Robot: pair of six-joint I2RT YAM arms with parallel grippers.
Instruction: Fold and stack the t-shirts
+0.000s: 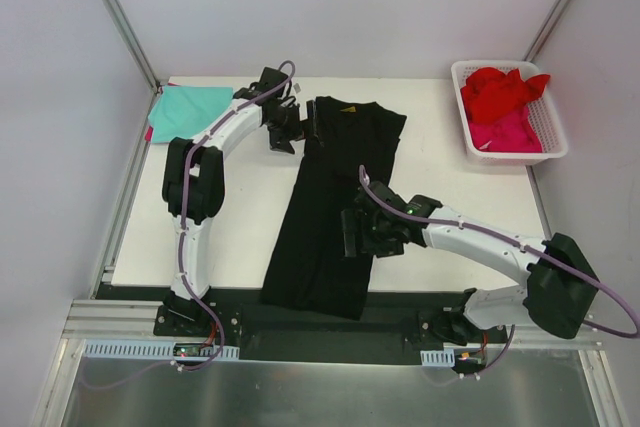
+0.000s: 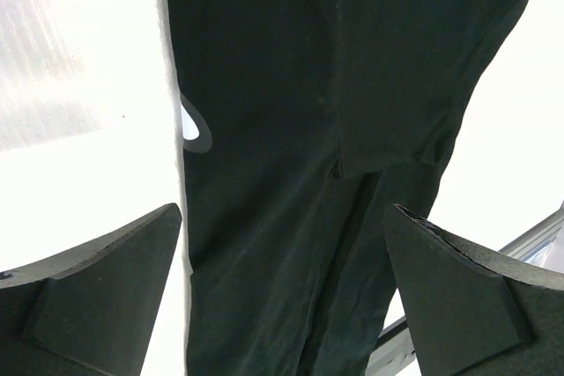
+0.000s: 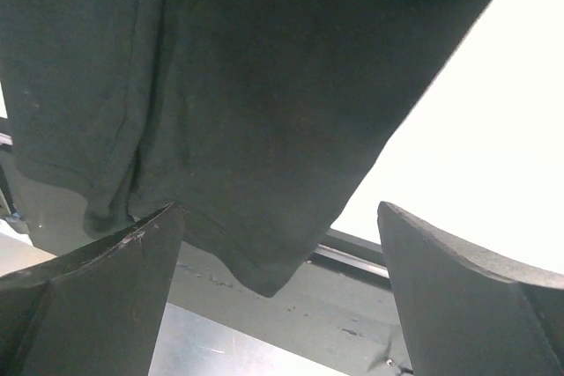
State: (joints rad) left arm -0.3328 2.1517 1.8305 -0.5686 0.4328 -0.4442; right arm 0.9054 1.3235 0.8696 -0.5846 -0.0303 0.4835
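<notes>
Black t-shirt [image 1: 335, 202] is lying as a long narrow strip, folded lengthwise, running slantwise from the middle of the worktop's [image 1: 250, 217] far edge down to its near edge. Collar end is sitting at the far side, a yellow label [image 1: 348, 107] showing there. Hem end is hanging over the near edge, onto the dark rail [image 1: 400, 332] in front of it. In the right wrist view a hem corner of the shirt [image 3: 264, 129] is drooping past that edge. In the left wrist view the cloth [image 2: 335, 129] is filling the middle, with a small white mark [image 2: 192, 125] peeking out at its left side.

Left gripper [image 1: 298, 127] is hovering just beside the shirt's left edge near the collar, jaws standing wide apart, cloth showing in the gap between them [image 2: 282, 297]. Right gripper [image 1: 357, 235] is sitting over the shirt's right edge toward the hem, jaws likewise spread wide [image 3: 280, 288]. Neither set of fingertips is touching the cloth.

Teal t-shirt [image 1: 185, 109] is lying flat at the far left corner, partly over the edge. Well apart, a white basket [image 1: 557, 132] is standing at the far right corner, a crumpled red t-shirt [image 1: 505, 90] lying in its far half, a pink t-shirt [image 1: 505, 134] in its near half, the two touching.
</notes>
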